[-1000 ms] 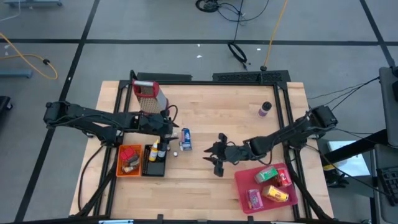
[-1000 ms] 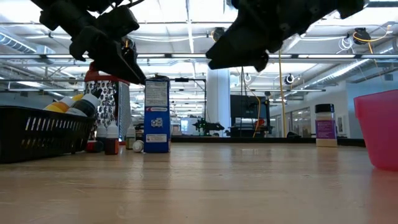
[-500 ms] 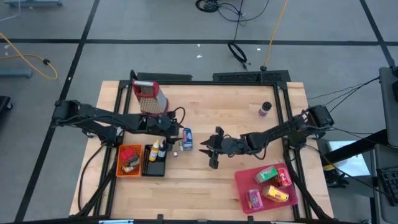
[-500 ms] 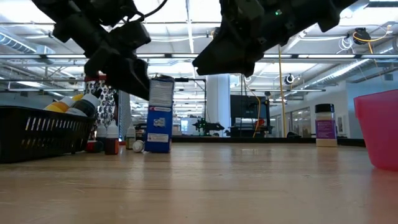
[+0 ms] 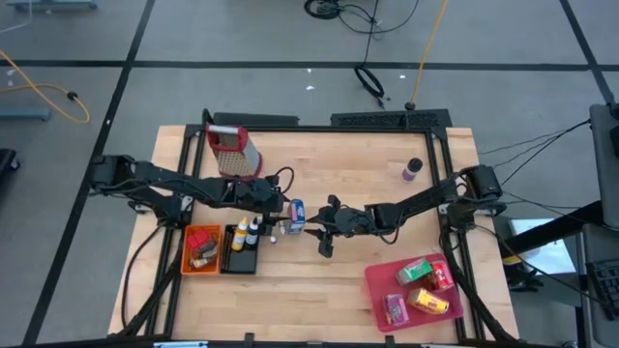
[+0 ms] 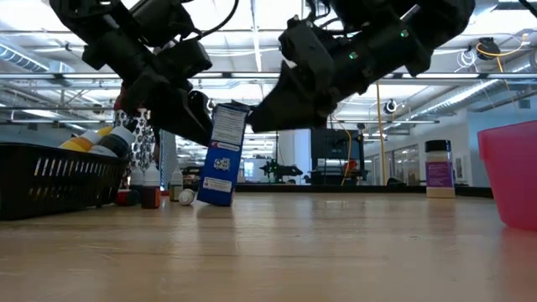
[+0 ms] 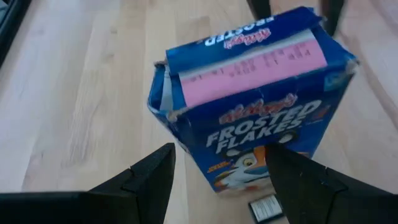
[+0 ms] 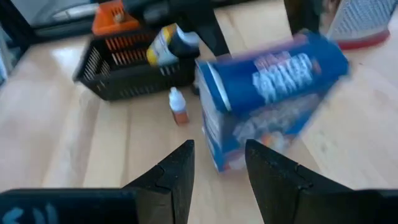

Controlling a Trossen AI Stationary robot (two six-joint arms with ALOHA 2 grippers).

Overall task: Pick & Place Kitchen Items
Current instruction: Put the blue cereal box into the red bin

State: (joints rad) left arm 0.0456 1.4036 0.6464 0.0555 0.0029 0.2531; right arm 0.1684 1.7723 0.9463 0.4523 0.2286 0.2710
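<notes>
Landmark: blue Frosted Flakes carton point(image 5: 296, 214), approx. desk point(image 5: 338, 164) centre. In low view the carton point(image 6: 220, 153) is tilted, top leaning toward the right arm's side, one bottom edge on the desk.

Left gripper point(image 5: 280, 207): at the carton's side. In left wrist view its fingers point(image 7: 149, 180) are spread wide, the right one in front of the carton's printed face; contact not confirmed, no grip seen.

Right gripper point(image 5: 324, 227): just beside the carton on the opposite side, above desk level in low view point(image 6: 277, 113). In right wrist view its fingers point(image 8: 177, 171) stand partly apart w/ nothing between them, pointed at the carton point(image 8: 267, 93).

Other items, rel. to carton:
- Black basket point(image 5: 240, 253) w/ bottles, near, on the left arm's side; orange bin point(image 5: 200, 248) beyond it.
- Small dropper bottle point(image 8: 178, 106) between basket and carton.
- Red-topped grater point(image 5: 230, 147) near, toward the far edge.
- Pink tray point(image 5: 382, 290) w/ cartons, well apart, on the right arm's side.
- Purple-label jar point(image 5: 412, 169) well apart, far side.
</notes>
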